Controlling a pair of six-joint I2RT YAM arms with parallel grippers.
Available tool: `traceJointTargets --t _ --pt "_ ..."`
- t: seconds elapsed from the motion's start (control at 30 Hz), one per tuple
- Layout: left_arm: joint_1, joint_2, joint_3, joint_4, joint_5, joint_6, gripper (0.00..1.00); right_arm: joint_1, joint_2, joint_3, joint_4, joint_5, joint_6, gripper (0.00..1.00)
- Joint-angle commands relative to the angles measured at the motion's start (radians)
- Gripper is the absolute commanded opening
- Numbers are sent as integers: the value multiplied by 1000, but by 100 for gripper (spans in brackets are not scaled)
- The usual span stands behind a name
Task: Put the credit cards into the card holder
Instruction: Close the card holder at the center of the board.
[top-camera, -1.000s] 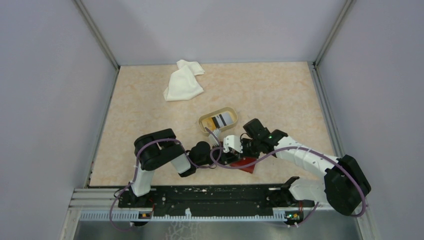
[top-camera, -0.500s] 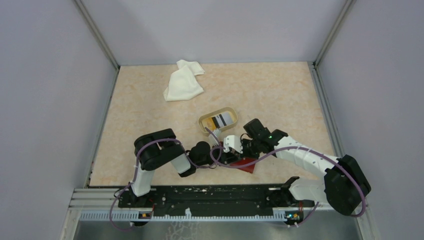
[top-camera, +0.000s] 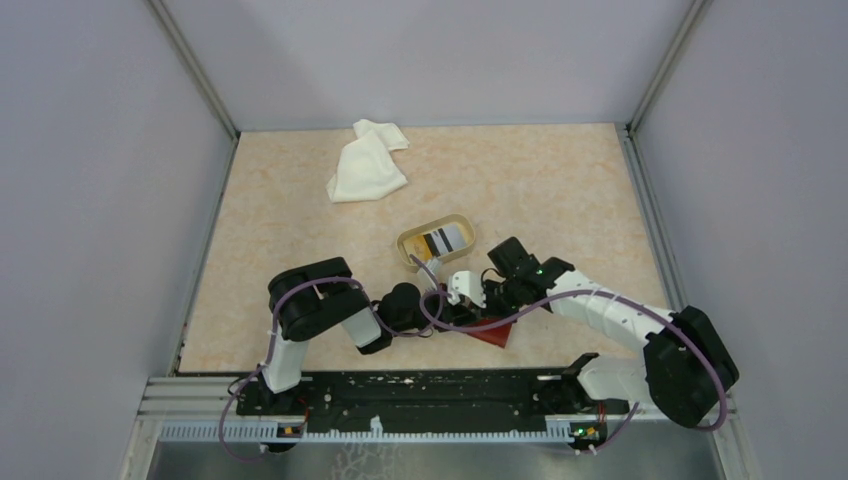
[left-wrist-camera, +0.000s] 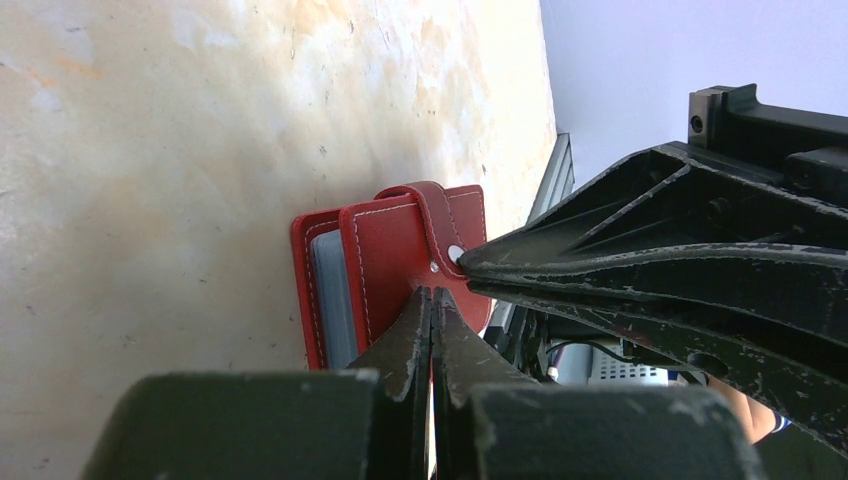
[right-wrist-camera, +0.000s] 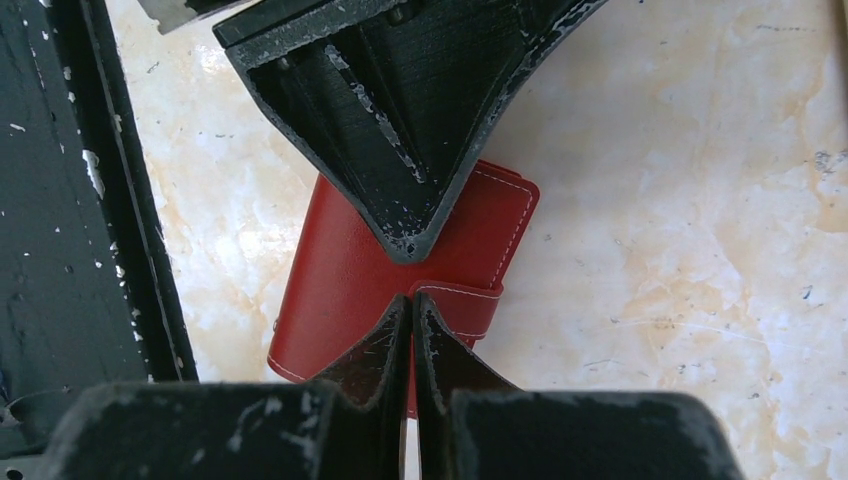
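My left pincer (left-wrist-camera: 432, 295): clenched, tips together on the closed red card holder (right-wrist-camera: 330, 290), beside its snap.
My right pincer (right-wrist-camera: 411, 300): clenched, tips touching the strap (right-wrist-camera: 460, 310), nose to nose with my left.
The card holder: folded shut, flat on the bench (top-camera: 560, 190), lower centre of the top view.
The credit cards (top-camera: 441, 240): striped ones in the tan oval dish (top-camera: 405, 245), just above the holder, apart from it.
The cloth (top-camera: 365, 165): white, crumpled, upper left of centre.
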Motion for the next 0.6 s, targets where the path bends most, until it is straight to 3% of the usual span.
traceJointTargets --t 0.0,0.57 --pt "2 28 -6 -31 -18 29 0 -8 17 40 1 -54 36 0" --pt "2 18 -26 -15 -24 31 0 -7 44 37 -14 -72 32 0"
